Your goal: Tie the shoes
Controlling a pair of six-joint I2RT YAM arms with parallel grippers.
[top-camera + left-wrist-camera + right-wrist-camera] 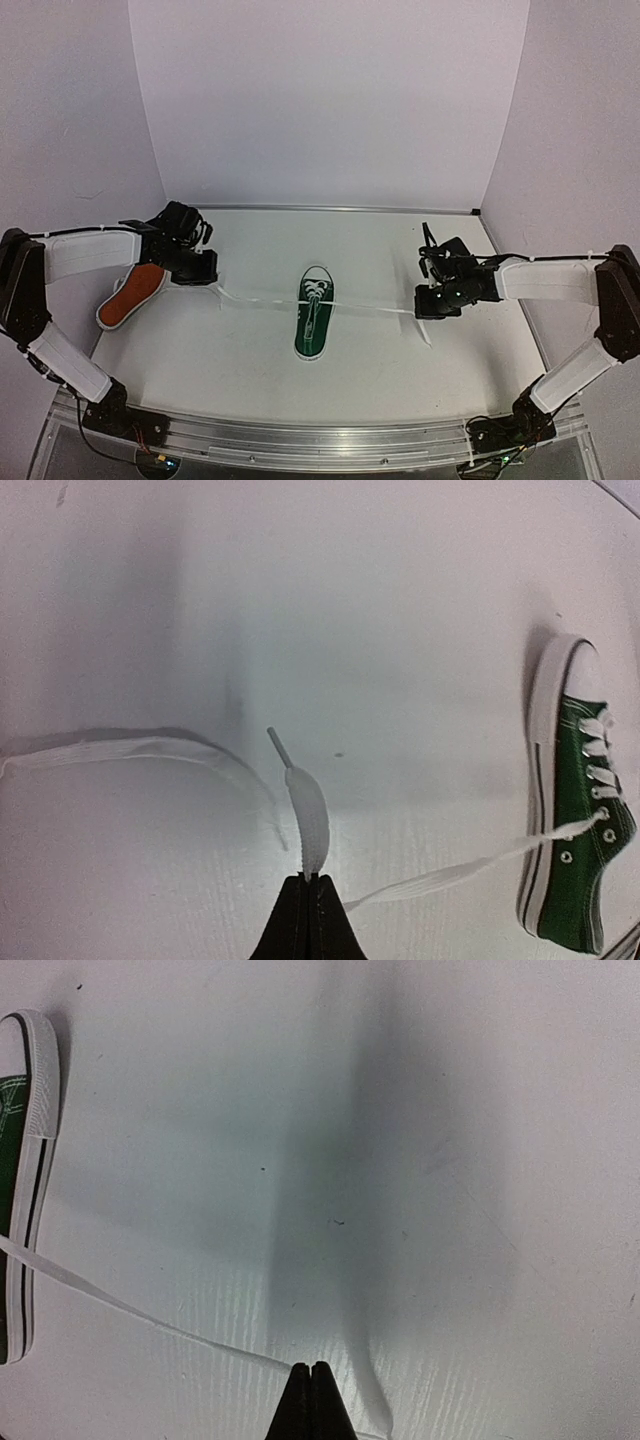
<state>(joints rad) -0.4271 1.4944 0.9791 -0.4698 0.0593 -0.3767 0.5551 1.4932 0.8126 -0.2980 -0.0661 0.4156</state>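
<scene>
The dark green shoe lies mid-table, toe toward the back wall, with its white laces pulled out flat to both sides. My left gripper is shut on the left lace. In the left wrist view the lace end sticks out past the shut tips and the strand runs right to the green shoe. My right gripper is shut on the right lace. In the right wrist view the strand reaches the shut tips. The orange-red shoe lies under my left arm.
A loose white lace strand curves over the table left of my left gripper. The right lace's tail trails toward the near edge. White walls close the back and sides, and a metal rail runs along the front.
</scene>
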